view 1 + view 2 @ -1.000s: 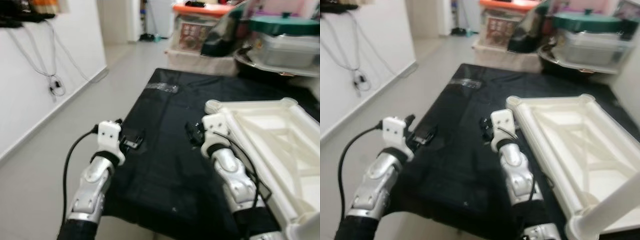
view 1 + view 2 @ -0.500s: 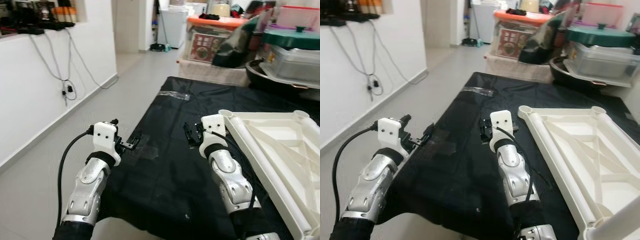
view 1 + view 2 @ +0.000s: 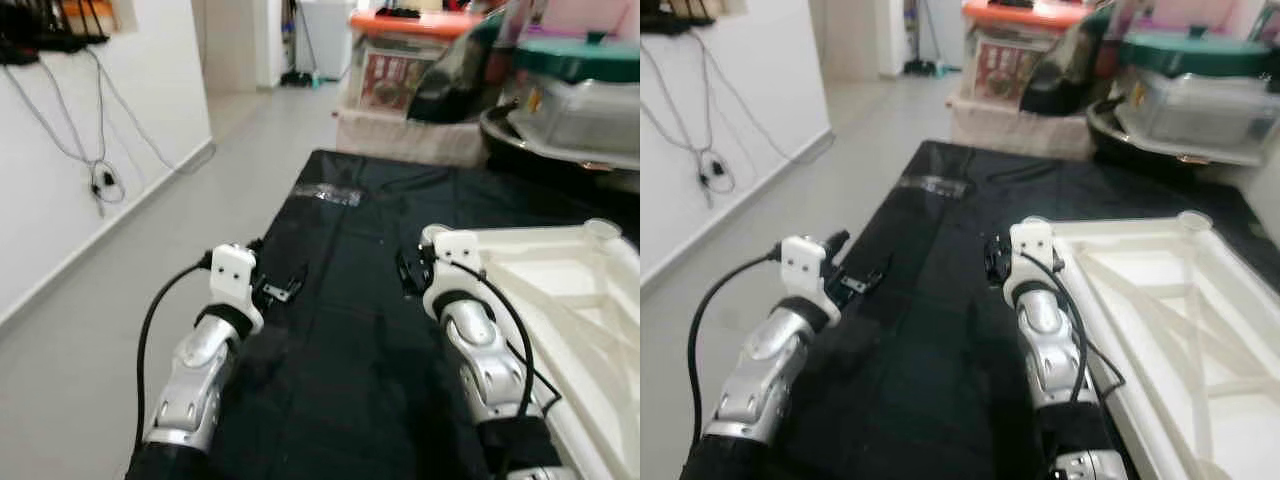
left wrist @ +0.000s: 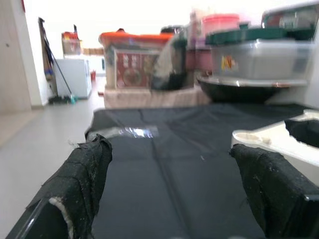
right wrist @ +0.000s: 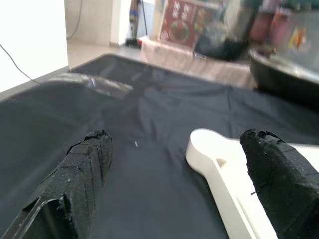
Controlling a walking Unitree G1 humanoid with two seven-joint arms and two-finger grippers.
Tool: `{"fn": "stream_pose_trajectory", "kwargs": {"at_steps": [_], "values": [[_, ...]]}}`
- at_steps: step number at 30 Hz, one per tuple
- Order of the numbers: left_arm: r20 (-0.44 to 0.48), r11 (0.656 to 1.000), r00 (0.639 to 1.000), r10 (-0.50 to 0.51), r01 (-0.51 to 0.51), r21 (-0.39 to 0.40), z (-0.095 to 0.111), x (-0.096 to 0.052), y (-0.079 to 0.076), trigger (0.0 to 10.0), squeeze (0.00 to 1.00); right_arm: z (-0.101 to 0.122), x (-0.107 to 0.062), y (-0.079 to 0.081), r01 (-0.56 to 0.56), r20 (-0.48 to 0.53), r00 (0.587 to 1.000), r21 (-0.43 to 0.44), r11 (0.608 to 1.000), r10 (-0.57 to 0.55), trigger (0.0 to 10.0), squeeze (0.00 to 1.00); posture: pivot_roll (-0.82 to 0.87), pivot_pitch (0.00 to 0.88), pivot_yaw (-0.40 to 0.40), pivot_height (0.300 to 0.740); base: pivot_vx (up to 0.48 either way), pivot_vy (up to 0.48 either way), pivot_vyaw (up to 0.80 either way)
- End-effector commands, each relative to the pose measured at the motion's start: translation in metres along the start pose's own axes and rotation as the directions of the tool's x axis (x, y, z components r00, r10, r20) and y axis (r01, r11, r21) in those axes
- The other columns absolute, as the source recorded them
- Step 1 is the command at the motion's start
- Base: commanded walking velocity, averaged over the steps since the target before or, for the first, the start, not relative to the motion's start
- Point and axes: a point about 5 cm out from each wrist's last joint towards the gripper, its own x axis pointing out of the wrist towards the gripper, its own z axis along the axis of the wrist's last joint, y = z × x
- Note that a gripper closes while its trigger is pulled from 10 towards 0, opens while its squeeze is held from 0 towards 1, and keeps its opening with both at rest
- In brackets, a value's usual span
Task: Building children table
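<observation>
Whole view sits lower and closer than half a second ago, so the camera has moved in; the white tabletop [image 3: 1160, 330], lying upside down on the black sheet [image 3: 350, 330], has not itself shifted. Right gripper [image 5: 174, 184] now hovers just beside the tabletop's rounded far left corner, fingers spread wide and empty; left gripper [image 4: 169, 189] hangs over the sheet's left side, well apart from the tabletop, likewise spread with nothing between the fingers. Judgement: robot is squaring up to the part, with no grasp begun and assembly barely started.
</observation>
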Motion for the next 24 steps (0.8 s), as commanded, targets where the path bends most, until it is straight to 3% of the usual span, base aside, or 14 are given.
{"fn": "stream_pose_trajectory", "kwargs": {"at_steps": [1,7,11,12,13,14,16,18,24], "values": [[-0.033,1.0,0.999,0.014,-0.015,-0.018,-0.007,-0.004,0.004,10.0,0.0,-0.001,-0.001,0.007,-0.023,-0.003,1.0,-0.017,1.0,0.023,10.0,0.0,0.08,0.0,-0.078,0.74,0.0,0.0,0.0],[-0.035,1.0,0.999,0.015,-0.015,-0.015,-0.007,-0.006,0.004,10.0,0.0,-0.008,-0.001,-0.003,0.0,-0.061,0.998,0.006,1.0,0.001,10.0,0.0,0.09,0.0,-0.083,0.74,0.0,0.0,0.0],[-0.042,1.0,0.999,0.014,-0.014,-0.014,-0.009,-0.008,0.004,10.0,0.0,-0.024,-0.002,-0.036,0.055,-0.145,0.987,-0.09,0.994,-0.068,10.0,0.0,0.09,0.0,-0.084,0.74,0.0,0.0,0.0],[-0.042,1.0,0.999,0.014,-0.014,-0.014,-0.009,-0.008,0.004,10.0,0.0,-0.024,-0.002,-0.036,0.055,-0.145,0.987,-0.09,0.994,-0.068,10.0,0.0,0.09,0.0,-0.084,0.74,0.0,0.0,0.0],[-0.042,1.0,0.999,0.014,-0.015,-0.015,-0.009,-0.008,0.004,10.0,0.0,-0.029,-0.003,-0.051,0.07,-0.185,0.979,-0.114,0.991,-0.091,10.0,0.0,0.09,0.0,-0.084,0.74,0.0,0.0,0.0],[-0.043,1.0,0.999,0.015,-0.015,-0.014,-0.009,-0.008,0.005,10.0,0.0,-0.031,-0.003,-0.057,0.07,-0.201,0.975,-0.125,0.99,-0.095,10.0,0.0,0.09,0.0,-0.084,0.74,0.0,0.0,0.0],[-0.043,1.0,0.999,0.015,-0.015,-0.014,-0.009,-0.008,0.005,10.0,0.0,-0.032,-0.004,-0.059,0.068,-0.209,0.973,-0.131,0.989,-0.095,10.0,0.0,0.09,0.0,-0.084,0.74,0.0,0.0,0.0],[-0.044,1.0,0.999,0.012,-0.013,-0.017,-0.01,-0.008,0.004,10.0,0.0,-0.043,-0.009,-0.077,0.02,-0.301,0.951,-0.15,0.989,-0.065,10.0,0.0,0.07,0.0,-0.081,0.74,0.0,0.0,0.0],[-0.045,1.0,0.999,0.007,-0.008,-0.02,-0.01,-0.007,0.003,10.0,0.0,-0.055,-0.014,-0.092,0.0,-0.377,0.925,-0.116,0.993,-0.044,10.0,0.0,0.07,0.0,-0.081,0.74,0.0,0.0,0.0]]}}
